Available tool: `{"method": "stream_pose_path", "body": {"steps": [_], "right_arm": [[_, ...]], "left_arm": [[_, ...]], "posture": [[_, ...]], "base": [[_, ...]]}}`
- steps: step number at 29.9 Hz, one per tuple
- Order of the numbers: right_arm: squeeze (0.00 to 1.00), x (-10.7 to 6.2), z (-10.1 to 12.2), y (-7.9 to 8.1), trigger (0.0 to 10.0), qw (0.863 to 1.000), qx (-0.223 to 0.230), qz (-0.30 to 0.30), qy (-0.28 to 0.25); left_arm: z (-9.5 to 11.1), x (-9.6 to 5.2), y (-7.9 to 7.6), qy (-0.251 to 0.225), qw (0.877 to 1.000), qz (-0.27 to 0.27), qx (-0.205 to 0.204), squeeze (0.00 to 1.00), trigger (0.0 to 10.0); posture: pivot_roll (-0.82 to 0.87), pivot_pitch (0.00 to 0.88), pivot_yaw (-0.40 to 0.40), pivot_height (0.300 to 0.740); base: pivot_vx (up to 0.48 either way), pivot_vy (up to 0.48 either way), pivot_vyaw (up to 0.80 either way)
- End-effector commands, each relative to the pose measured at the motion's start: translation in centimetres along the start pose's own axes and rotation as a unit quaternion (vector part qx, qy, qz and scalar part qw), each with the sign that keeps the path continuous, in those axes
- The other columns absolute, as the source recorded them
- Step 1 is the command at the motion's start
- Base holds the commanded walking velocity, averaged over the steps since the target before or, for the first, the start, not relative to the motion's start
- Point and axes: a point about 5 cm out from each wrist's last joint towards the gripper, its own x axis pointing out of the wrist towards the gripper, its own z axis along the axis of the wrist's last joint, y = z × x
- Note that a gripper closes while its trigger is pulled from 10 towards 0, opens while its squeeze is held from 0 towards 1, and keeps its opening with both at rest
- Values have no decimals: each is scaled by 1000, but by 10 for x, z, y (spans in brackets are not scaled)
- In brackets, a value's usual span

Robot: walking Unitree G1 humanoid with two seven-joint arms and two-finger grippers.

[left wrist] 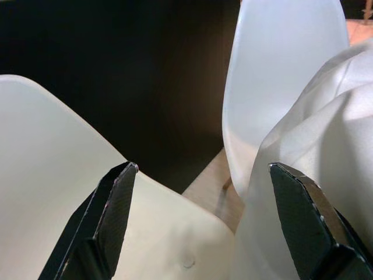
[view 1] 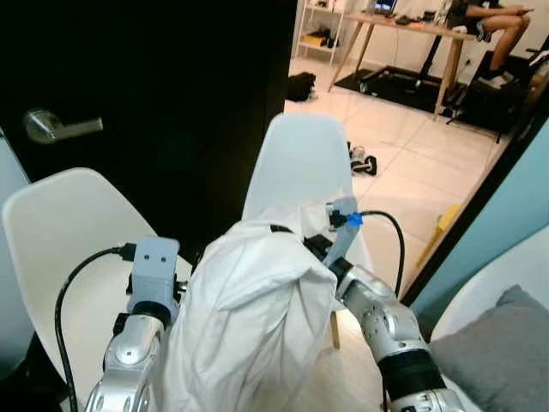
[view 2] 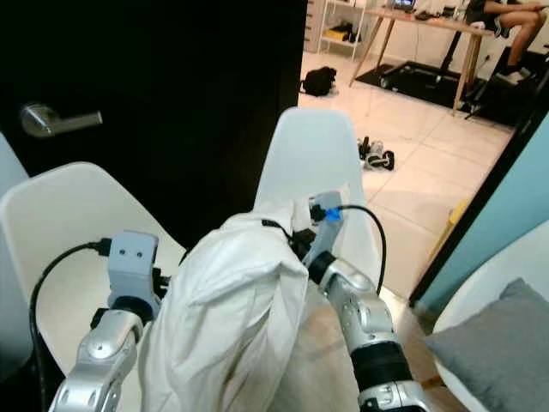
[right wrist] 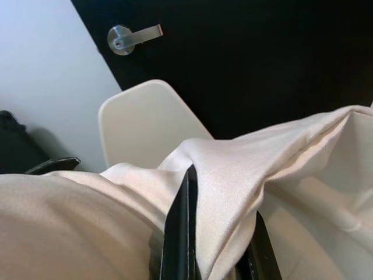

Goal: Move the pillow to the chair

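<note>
A big white pillow (view 1: pixel 249 318) is held up between my two arms, just in front of me. My right gripper (right wrist: pixel 221 201) is shut on a fold of its fabric, near the pillow's upper right corner (view 1: pixel 310 245). My left gripper (left wrist: pixel 201 169) is open at the pillow's left side, and one of its fingers (left wrist: pixel 303 216) rests against the cloth. A white plastic chair (view 1: pixel 300 163) stands straight ahead beyond the pillow, its back upright. A second white chair (view 1: pixel 69 232) sits to the left, under my left arm.
A black door with a silver handle (view 1: pixel 51 126) stands behind the chairs. At the right, a grey cushion (view 1: pixel 502 352) lies on another white seat by a teal wall (view 1: pixel 515 215). Farther back on the tiled floor are shoes (view 1: pixel 362 159), a desk (view 1: pixel 412 26) and a seated person (view 1: pixel 502 17).
</note>
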Motion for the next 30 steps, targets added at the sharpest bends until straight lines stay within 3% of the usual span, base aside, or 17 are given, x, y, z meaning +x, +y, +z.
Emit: {"method": "stream_pose_path", "body": {"steps": [1,15,20,27,30], "right_arm": [[0,-2,2,-4,10000,1000,-1,-7,-2],[0,1,3,-1,10000,1000,-4,11,-2],[0,2,9,1,10000,1000,-9,22,-10],[0,19,46,18,10000,995,-1,73,-69],[0,26,68,36,10000,987,2,121,-103]], "left_arm": [[1,1,-2,-3,1000,-6,2,0,10000],[8,1,5,-22,999,11,-24,0,10000],[17,5,11,-46,998,18,-28,0,10000],[45,12,17,-94,995,22,-20,0,10000],[57,14,19,-115,993,23,-17,0,10000]], "posture": [[29,0,-67,740],[28,0,-66,740],[31,0,-68,740],[34,0,-64,740],[37,0,-64,740]], "base": [[0,0,0],[0,0,0],[326,0,0],[414,0,0],[440,0,0]]}}
